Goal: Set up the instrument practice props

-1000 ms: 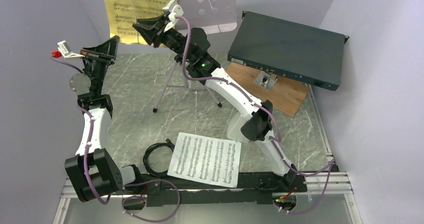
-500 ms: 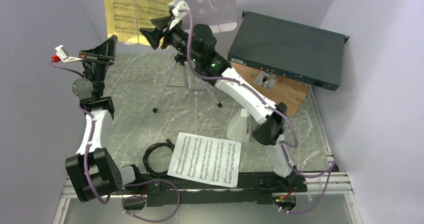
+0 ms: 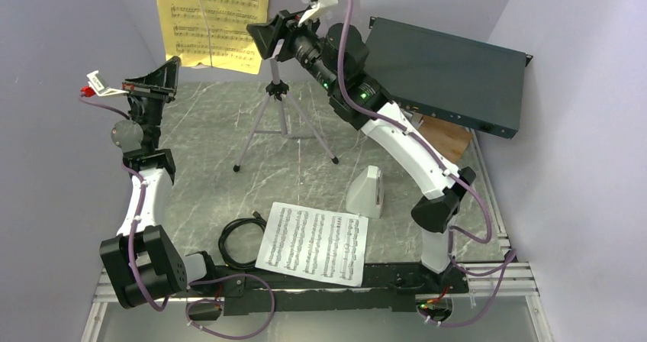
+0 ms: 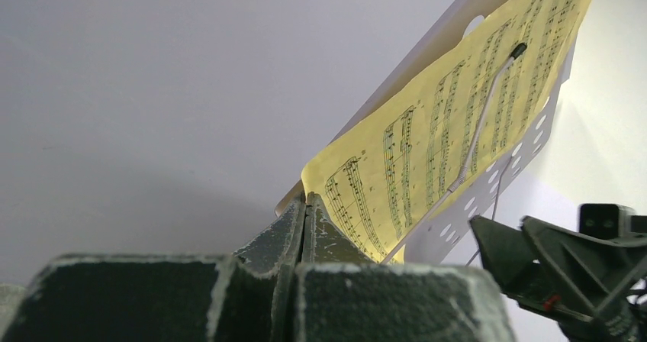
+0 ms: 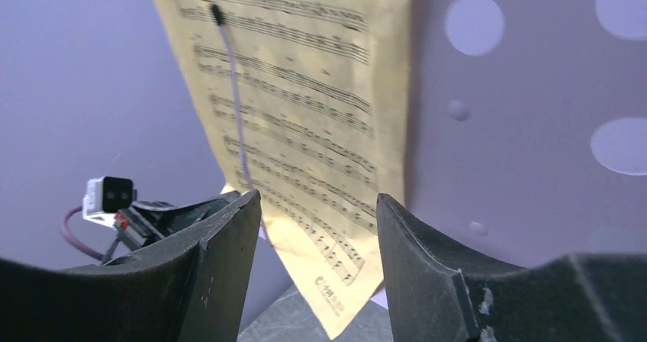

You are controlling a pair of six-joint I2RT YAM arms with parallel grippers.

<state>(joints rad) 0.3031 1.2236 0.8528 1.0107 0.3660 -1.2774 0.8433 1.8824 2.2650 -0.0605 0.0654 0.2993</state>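
Right arm has swung up and rightward since a second ago, off the yellow page's lower edge and toward the middle of the stand, which uncovers the metronome (image 3: 366, 191). Left arm barely shifted.

Right gripper (image 5: 314, 204) is spread wide, nothing between the fingers, facing the yellow page (image 5: 305, 105). That page hangs on the music stand (image 5: 526, 90) at the far side of the table (image 3: 206, 174), with a thin wire retainer (image 5: 233, 90) lying over it. Left gripper (image 4: 305, 204) has its fingers pressed together right at the page's lower corner; I can't tell if paper is caught in them. The white page (image 3: 313, 244) lies flat near the arm bases and the metronome stands just beyond it.

I read the step as squaring the yellow sheet on the stand. I'd keep the left arm still, bring the right fingers round the sheet's free edge, pinch lightly, and never lean on the desk: the tripod (image 3: 282, 120) looks spindly and tippable.

Paper is thin, its bottom corner curling. Desk is smooth sheet with round holes. Metronome is a plain white pyramid.
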